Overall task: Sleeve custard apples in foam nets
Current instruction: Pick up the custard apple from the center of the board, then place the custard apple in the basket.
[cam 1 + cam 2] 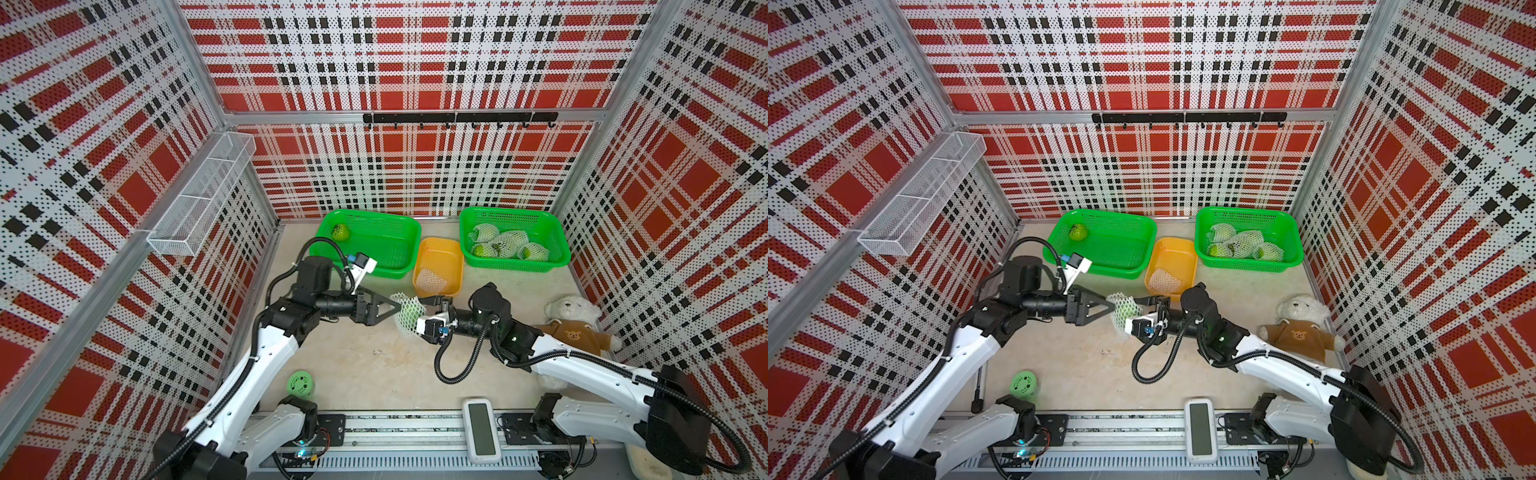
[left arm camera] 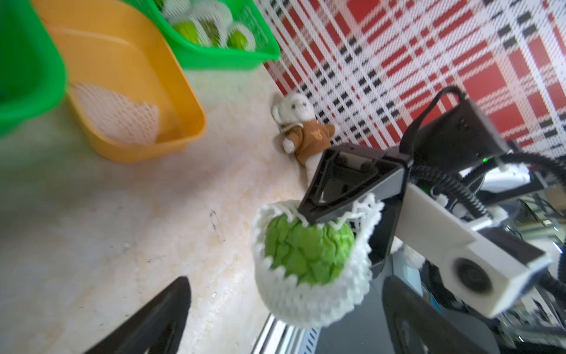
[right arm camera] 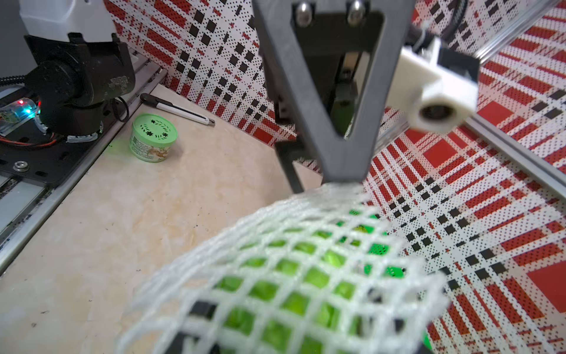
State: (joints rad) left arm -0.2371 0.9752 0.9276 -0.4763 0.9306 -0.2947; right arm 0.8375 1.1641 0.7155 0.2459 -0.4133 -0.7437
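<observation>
Since the bumpy light-green custard apple [image 2: 306,248] is firm yet bruisable and its white diamond-mesh foam net [image 2: 309,302] soft and stretchy, I'd judge the net's rim best for pulling, the fruit's sides for clamping. The right pincer [image 1: 424,309] grips the netted fruit aloft over the mid tabletop [image 1: 365,365]; the left pincer [image 1: 390,309] gapes wide just left of it, one tip at the net's edge.

Both top views look steeply down from the near edge over the whole beige stone-look counter [image 1: 365,374], facing the red plaid perforated back wall [image 1: 415,62]. The 2 wrist views face each other, close on the same bumpy green custard apple [image 2: 306,254] in its white foam mesh net [image 3: 275,245].
</observation>
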